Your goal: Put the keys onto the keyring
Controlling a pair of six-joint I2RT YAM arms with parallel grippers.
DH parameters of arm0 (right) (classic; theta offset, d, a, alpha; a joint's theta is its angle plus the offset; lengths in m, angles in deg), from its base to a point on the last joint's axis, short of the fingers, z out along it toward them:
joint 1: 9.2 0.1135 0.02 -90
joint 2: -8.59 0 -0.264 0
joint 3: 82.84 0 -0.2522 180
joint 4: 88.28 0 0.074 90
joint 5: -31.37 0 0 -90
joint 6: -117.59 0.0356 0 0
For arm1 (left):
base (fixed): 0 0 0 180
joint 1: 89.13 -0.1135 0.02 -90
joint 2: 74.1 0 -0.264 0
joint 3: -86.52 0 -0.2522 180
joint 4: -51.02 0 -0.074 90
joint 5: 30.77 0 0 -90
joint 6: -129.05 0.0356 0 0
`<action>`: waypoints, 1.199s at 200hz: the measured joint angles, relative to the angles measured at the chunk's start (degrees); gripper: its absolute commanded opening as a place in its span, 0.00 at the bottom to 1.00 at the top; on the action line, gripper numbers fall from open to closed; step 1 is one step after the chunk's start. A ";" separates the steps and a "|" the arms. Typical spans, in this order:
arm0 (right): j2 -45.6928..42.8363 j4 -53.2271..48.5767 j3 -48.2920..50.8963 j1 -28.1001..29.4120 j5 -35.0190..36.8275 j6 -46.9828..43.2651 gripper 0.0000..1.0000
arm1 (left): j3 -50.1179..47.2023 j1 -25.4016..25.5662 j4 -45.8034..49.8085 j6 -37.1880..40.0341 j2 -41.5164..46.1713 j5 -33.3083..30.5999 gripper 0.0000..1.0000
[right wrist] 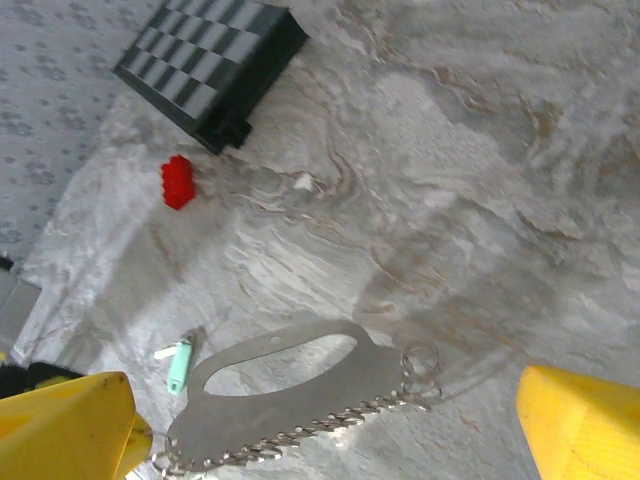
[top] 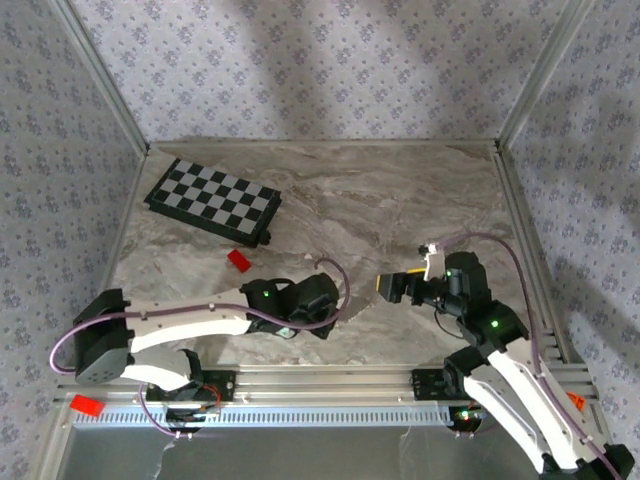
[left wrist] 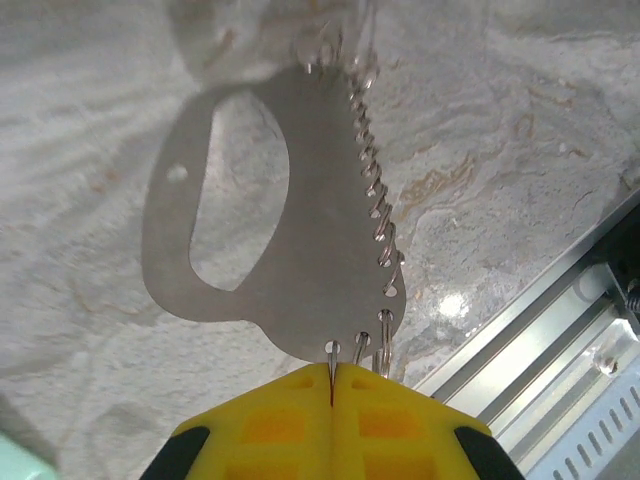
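We are seeing the pale mint-green key head [left wrist: 12,462] getting cropped by the left wrist view's corner, and the black-and-grey chequered chessboard [right wrist: 200,55] running off the right wrist view's top.

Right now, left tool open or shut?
Shut. The left tool shows no gap at its tip and pinches a wire loop on the keyring.

arms [top: 190,325]: white links, black joints, small green lights
cables [top: 56,352]: purple, looping
fingers [right wrist: 70,425]: yellow plastic, recessed squares

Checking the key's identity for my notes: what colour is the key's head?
The key has a pale mint-green head, clearest in the right wrist view.
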 measured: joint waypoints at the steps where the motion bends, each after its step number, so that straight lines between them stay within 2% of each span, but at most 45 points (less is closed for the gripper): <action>1: -0.11 0.02 0.00 0.04 -0.04 -0.02 0.99 | 0.20 -0.04 0.31 0.44 0.22 -0.17 0.00; 32: -4.81 1.60 -0.35 1.73 -1.86 -0.57 0.96 | 2.25 -0.35 2.97 6.64 3.82 -2.60 0.00; 72: -10.82 5.22 -0.44 5.46 -5.07 -1.57 0.79 | 3.08 -0.35 3.32 13.44 8.37 -5.40 0.00; 119: -15.28 10.27 -0.42 12.76 -8.48 -3.43 0.81 | 4.31 -0.26 2.49 20.02 12.63 -8.37 0.00; 142: -15.52 11.82 -0.42 16.65 -7.72 -5.86 0.84 | 5.81 0.07 1.46 22.95 14.10 -10.01 0.00; 156: -14.71 12.55 -0.42 18.27 -6.36 -7.63 0.80 | 6.29 0.52 0.15 25.27 14.97 -10.97 0.00; 179: -11.23 14.60 -0.42 19.56 -4.52 -10.34 0.79 | 6.34 1.25 -2.40 29.46 16.50 -11.56 0.00; 212: -5.90 16.83 -0.42 20.24 -3.63 -14.49 0.88 | 6.29 1.33 -7.41 35.89 18.25 -11.45 0.00; 240: -5.46 20.17 0.72 20.26 -3.26 -16.33 0.88 | 6.97 1.33 -8.68 40.30 17.79 -9.55 0.00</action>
